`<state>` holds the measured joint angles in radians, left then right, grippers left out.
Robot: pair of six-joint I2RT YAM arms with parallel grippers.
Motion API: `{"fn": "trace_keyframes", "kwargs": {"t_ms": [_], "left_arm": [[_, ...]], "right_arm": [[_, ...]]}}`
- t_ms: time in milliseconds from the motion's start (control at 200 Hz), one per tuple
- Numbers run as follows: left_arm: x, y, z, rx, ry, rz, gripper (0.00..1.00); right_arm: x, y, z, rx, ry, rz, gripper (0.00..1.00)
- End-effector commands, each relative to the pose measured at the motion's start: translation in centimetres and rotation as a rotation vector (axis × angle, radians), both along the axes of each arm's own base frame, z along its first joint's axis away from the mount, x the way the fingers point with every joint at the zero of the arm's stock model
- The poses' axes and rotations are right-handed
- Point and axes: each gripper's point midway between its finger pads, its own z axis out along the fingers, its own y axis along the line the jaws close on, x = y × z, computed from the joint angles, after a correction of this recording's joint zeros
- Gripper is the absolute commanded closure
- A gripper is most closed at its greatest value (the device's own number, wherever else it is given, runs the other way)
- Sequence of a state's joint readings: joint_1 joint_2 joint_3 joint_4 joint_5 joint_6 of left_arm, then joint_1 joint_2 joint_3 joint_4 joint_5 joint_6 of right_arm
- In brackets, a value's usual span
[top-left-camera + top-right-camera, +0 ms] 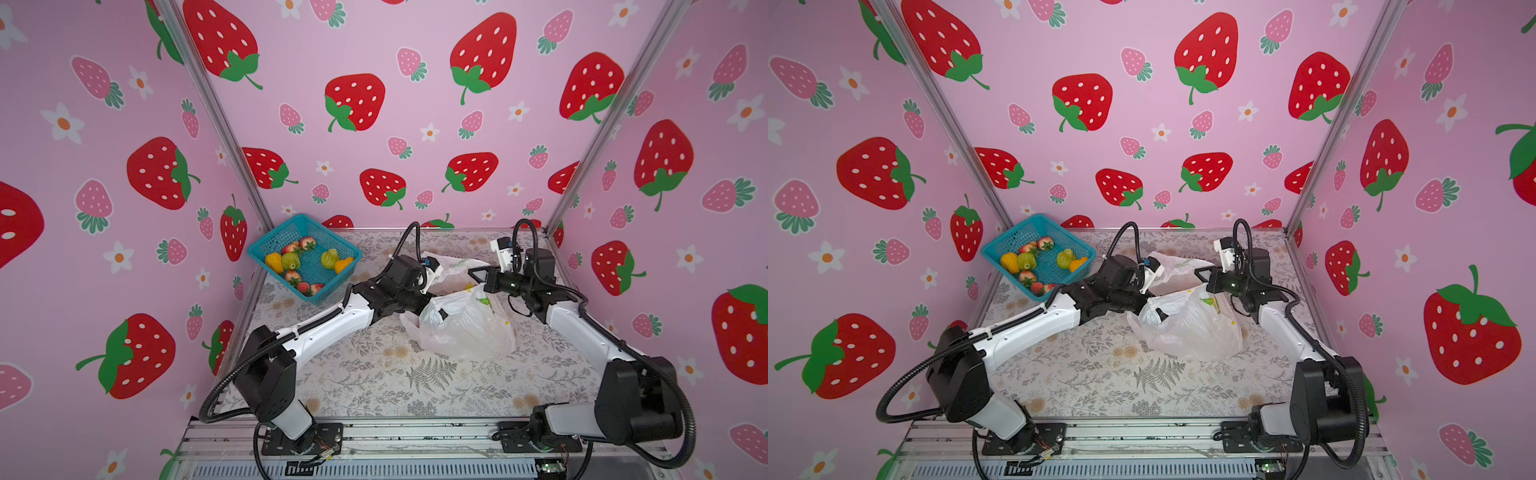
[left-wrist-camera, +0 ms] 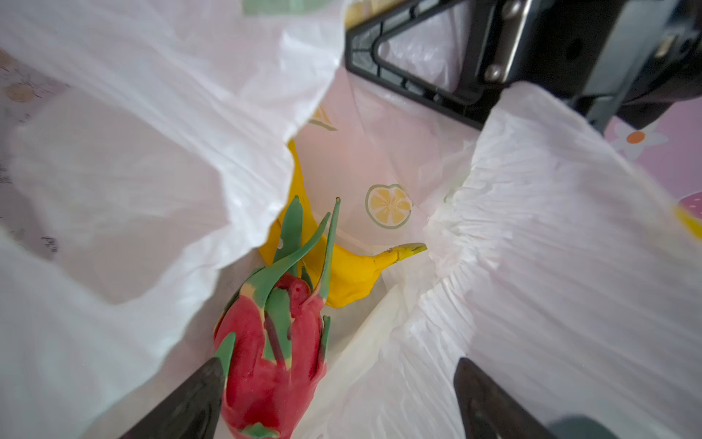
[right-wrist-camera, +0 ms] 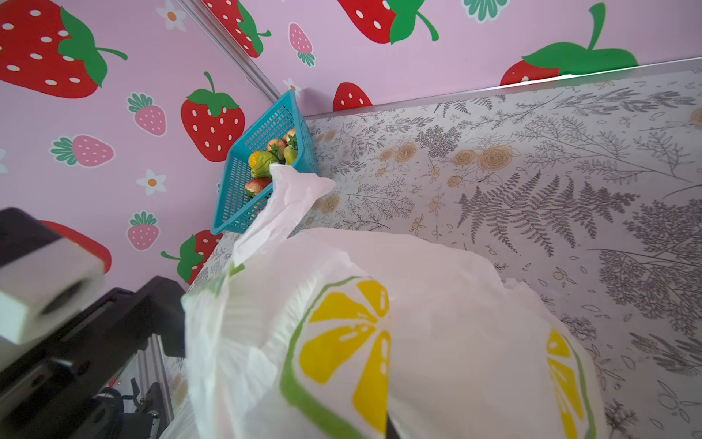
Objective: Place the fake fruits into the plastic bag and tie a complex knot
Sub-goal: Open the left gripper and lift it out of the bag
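In both top views the plastic bag (image 1: 465,332) hides the tips of the left gripper (image 1: 438,311); the right gripper (image 1: 478,274) pinches its rim. Left wrist: jaws wide apart, dragon fruit (image 2: 266,361) against one finger (image 2: 182,403), banana (image 2: 342,277) beyond. Right wrist: the bag covers the closed jaws.

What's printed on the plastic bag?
Yellow lemon slices with green rims on the translucent white plastic bag; clearest in the right wrist view.

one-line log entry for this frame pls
left gripper: open, inside plastic bag | right gripper: shut on bag rim | bagged: dragon fruit, banana | basket: holds fake fruits | bag: untied
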<state>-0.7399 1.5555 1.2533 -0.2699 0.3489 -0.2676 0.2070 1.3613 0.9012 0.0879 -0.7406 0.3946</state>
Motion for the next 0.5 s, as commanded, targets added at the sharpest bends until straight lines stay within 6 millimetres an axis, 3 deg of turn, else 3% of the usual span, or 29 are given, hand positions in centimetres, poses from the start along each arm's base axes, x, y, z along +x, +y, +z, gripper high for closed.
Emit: {"fn": "trace_keyframes", "kwargs": {"t_ms": [0,110,185,255,390,495], "left_arm": [[0.0,3.1,2.3,-0.022,-0.071,0.069,0.05],[0.6,6.6,2.2,-0.019,-0.079,0.216,0.06],[1.1,9.2,0.6,0.012,-0.025,0.341,0.06],[1.4,10.4,-1.2,0.017,0.063,0.41,0.06],[1.4,8.6,-3.6,-0.028,0.211,0.381,0.09],[1.3,6.6,-4.9,-0.053,0.288,0.337,0.21]], "right_arm": [[-0.3,-0.6,0.6,-0.013,-0.034,-0.011,0.92],[-0.2,-0.6,0.0,-0.016,-0.019,-0.011,0.92],[-0.1,-0.6,-0.2,-0.016,-0.014,-0.011,0.91],[-0.1,-0.5,-0.2,-0.015,-0.014,-0.012,0.91],[0.1,-0.5,0.0,-0.009,-0.016,-0.011,0.91],[0.1,-0.5,0.3,-0.012,-0.022,-0.015,0.92]]}}
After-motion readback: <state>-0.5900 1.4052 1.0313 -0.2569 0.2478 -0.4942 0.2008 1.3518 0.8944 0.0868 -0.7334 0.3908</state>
